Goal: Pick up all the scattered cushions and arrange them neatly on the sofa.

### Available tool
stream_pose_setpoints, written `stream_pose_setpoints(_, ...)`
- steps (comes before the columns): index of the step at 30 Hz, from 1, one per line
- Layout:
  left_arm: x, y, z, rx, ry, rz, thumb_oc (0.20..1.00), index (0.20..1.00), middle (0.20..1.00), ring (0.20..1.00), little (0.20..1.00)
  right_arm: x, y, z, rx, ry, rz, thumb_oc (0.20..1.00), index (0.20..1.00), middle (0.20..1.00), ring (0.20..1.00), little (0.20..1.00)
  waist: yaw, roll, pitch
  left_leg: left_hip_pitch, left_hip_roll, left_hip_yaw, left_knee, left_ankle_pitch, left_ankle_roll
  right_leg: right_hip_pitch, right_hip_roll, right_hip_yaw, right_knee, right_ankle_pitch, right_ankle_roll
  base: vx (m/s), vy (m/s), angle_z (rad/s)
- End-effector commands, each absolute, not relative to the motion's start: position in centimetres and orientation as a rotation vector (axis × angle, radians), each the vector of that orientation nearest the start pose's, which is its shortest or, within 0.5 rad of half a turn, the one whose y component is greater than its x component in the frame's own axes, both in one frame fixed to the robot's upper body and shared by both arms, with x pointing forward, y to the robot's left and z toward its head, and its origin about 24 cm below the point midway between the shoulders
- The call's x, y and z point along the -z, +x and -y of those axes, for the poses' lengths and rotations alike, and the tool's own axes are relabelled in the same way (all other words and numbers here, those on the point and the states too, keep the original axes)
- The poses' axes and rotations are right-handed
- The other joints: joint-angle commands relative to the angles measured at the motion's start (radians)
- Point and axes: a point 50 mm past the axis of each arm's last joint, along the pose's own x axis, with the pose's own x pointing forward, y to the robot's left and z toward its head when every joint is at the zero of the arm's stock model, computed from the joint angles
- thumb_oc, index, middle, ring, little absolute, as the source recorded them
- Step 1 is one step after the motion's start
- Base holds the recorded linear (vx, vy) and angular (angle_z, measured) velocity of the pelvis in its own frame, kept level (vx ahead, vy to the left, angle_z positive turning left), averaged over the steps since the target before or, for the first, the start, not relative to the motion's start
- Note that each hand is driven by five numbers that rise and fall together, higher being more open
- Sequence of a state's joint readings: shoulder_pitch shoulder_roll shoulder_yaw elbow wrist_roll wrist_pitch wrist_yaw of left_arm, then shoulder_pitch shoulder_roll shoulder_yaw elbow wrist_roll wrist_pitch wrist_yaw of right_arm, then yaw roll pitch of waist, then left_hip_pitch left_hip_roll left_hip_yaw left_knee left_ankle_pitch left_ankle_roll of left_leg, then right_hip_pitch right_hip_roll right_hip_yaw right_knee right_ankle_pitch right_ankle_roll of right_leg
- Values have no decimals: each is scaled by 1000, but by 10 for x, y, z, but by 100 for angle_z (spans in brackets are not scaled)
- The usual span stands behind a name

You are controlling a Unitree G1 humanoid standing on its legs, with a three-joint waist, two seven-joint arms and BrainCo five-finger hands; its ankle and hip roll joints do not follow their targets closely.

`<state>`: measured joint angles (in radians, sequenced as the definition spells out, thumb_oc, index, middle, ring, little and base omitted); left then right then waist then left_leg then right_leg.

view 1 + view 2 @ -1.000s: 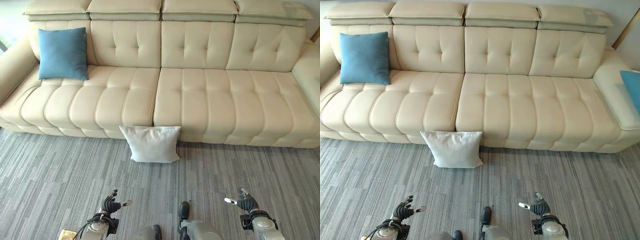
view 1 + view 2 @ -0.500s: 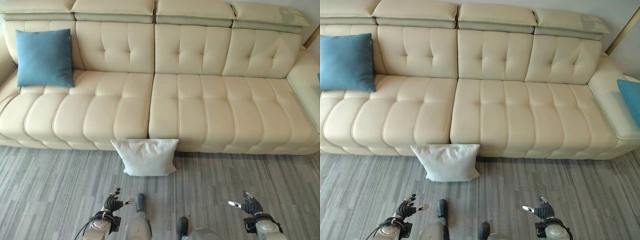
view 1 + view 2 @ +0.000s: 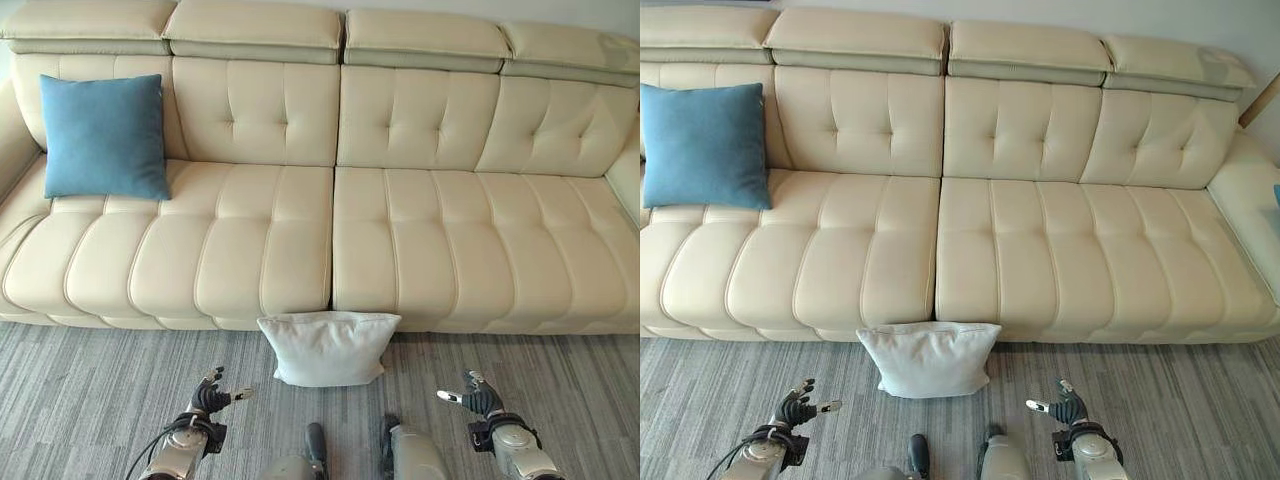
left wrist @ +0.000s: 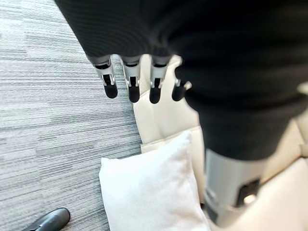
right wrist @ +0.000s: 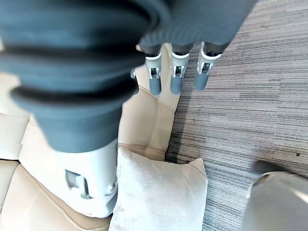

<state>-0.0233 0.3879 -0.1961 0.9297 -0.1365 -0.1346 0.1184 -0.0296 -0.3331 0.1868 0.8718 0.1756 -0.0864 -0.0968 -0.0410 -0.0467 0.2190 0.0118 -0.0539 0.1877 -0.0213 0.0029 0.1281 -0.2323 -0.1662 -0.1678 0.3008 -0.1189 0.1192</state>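
Both eye views have shifted since 0.5 s ago, so the camera has moved; the white cushion (image 3: 329, 347) is sitting lower in the picture and nearer the 2 hands, though it is lying in the same place against the sofa's front. No writing or label is showing that can be read on any cushion or on the sofa.

The white cushion is standing on the grey striped carpet (image 3: 90, 385), leaning against the front of the cream sofa (image 3: 400, 240) just below the seam between the 2 seat sections. The blue cushion (image 3: 104, 136) is resting upright on the sofa seat at the robot's left end, leaning on the tufted backrest. A sliver of another blue cushion (image 3: 1276, 192) is showing at the edge of the right eye view, on the sofa's right arm.

The left hand (image 3: 210, 395) is hovering low over the carpet, left of the white cushion and apart from it, fingers straight and relaxed, holding nothing. The right hand (image 3: 470, 397) is hovering to the cushion's right, also with fingers extended and nothing in its grasp. Both wrist views are looking down past straight fingers (image 4: 131, 84) at the white cushion and sofa base.
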Motion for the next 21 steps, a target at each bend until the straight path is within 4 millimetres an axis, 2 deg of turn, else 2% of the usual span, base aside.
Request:
stream_pose_setpoints(1,102,174,-269,-178,374,-717,1000,1000,1000,1000,1000,100,186,257,143,-322,-718,1000,1000,1000,1000,1000,-7,7,11,-48,46,-27,100,-82,-122,59,50,-49,8,47,3,24,-81,-6)
stream_pose_setpoints(3,104,171,-272,-194,365,-727,1000,1000,1000,1000,1000,101,185,257,144,-318,-718,1000,1000,1000,1000,1000,-6,1,7,-37,46,-26,89,-78,-133,81,47,-87,-42,48,4,49,-130,-9)
stream_pose_setpoints(5,106,167,-271,-194,362,-739,1000,1000,1000,1000,1000,102,182,256,147,-311,-717,1000,1000,1000,1000,1000,-10,-13,1,-39,39,-29,101,-80,-149,124,77,-37,-115,47,-6,74,-190,9)
stream_pose_setpoints(6,105,166,-271,-191,350,-732,1000,1000,1000,1000,1000,101,178,261,162,-318,-719,1000,1000,1000,1000,1000,-2,-23,0,-63,43,-10,161,-87,-178,164,77,-46,-168,46,-20,53,-203,28)
stream_pose_setpoints(7,105,166,-271,-189,350,-729,1000,1000,1000,1000,1000,100,178,263,166,-321,-713,1000,1000,1000,1000,1000,-4,-25,2,-77,49,-4,194,-93,-190,177,80,-50,-185,43,-28,31,-155,38)
stream_pose_setpoints(11,105,167,-269,-187,347,-728,1000,1000,1000,1000,1000,97,180,269,177,-344,-710,1000,1000,1000,1000,1000,-2,-22,15,-122,70,-9,288,-85,-212,198,81,-59,-195,31,-49,-7,-48,27)
stream_pose_setpoints(14,104,170,-269,-188,345,-722,1000,1000,1000,1000,1000,95,183,270,167,-367,-706,1000,1000,1000,1000,1000,3,-22,13,-144,91,-29,260,-86,-207,203,80,-55,-199,17,-52,35,31,15)
stream_pose_setpoints(17,98,176,-273,-207,347,-692,1000,1000,1000,1000,1000,94,185,270,167,-380,-701,1000,1000,1000,1000,1000,16,-24,12,-182,109,-65,218,-54,-205,202,80,-51,-187,-9,-50,117,79,5)
stream_pose_setpoints(21,95,178,-278,-229,351,-682,1000,1000,1000,1000,1000,95,187,268,159,-392,-706,1000,1000,1000,1000,1000,17,-17,15,-165,103,-60,186,-55,-194,171,75,-40,-125,-18,-48,82,117,-4)
